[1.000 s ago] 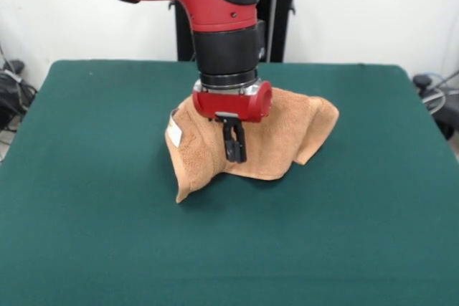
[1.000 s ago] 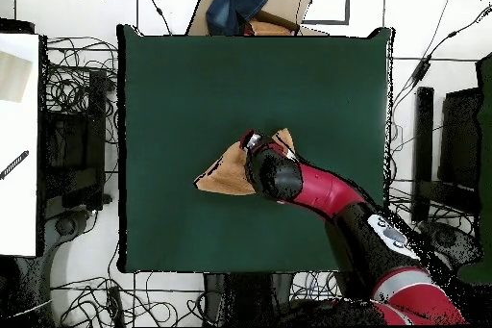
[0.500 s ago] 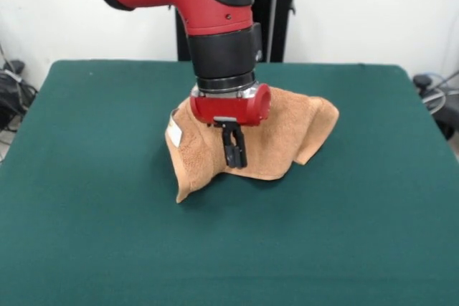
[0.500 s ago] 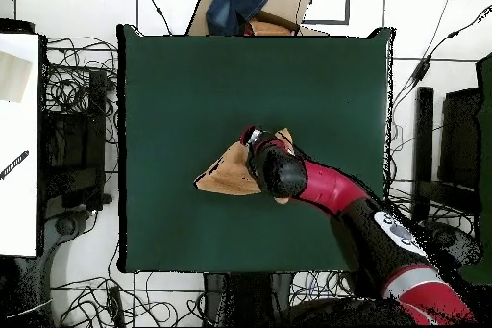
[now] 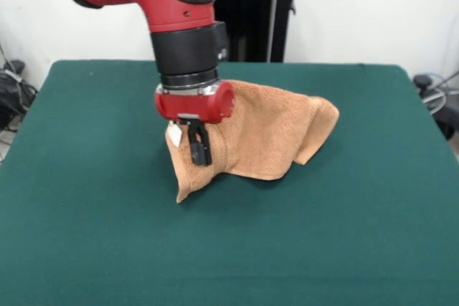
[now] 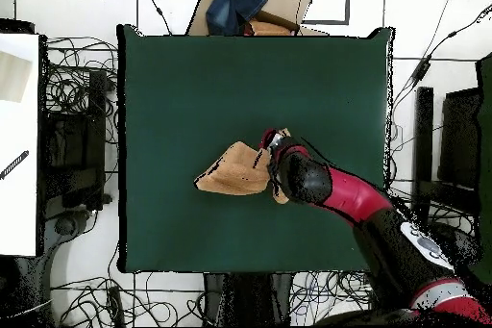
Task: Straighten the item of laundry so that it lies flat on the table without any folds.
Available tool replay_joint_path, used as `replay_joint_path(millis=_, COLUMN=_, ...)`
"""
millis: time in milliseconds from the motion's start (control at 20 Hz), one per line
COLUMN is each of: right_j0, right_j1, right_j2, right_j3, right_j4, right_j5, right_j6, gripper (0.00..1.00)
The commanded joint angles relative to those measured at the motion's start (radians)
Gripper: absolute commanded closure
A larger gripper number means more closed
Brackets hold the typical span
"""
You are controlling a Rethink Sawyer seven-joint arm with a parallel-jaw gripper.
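The item of laundry point(image 5: 265, 137), an orange-tan towel, lies crumpled near the middle of the green table point(image 5: 86, 213), humped up with folds and one corner pointing toward the front edge. Its small white label point(image 5: 173, 134) shows at the left side. My gripper point(image 5: 200, 160) hangs over the towel's left part, just right of the label, with its black fingers pressed together and no cloth visibly caught between them. In the overhead view the towel point(image 6: 233, 170) spreads left of the arm's wrist point(image 6: 293, 172), which hides the gripper there.
Beyond the table's point(image 6: 192, 74) far edge in the overhead view sits a cardboard box with a blue cloth point(image 6: 245, 5). Cables and dark equipment surround the table, and a white surface point(image 6: 19, 141) stands to its left.
The arm has swung left in the front view, carrying the gripper from the towel's middle to beside the label. The towel has kept its shape and place.
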Motion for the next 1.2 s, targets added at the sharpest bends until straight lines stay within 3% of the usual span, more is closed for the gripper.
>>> replay_joint_path(millis=50, right_j0=-0.008, right_j1=0.014, right_j2=0.068, right_j3=-0.012, right_j4=-0.07, right_j5=0.098, right_j6=-0.003, gripper=1.0)
replay_joint_path(millis=800, right_j0=0.037, right_j1=0.003, right_j2=0.067, right_j3=-0.067, right_j4=-0.07, right_j5=0.13, right_j6=-0.018, gripper=1.0)
replay_joint_path(millis=1200, right_j0=0.01, right_j1=0.052, right_j2=0.137, right_j3=-0.116, right_j4=-0.095, right_j5=0.144, right_j6=-0.061, gripper=1.0)
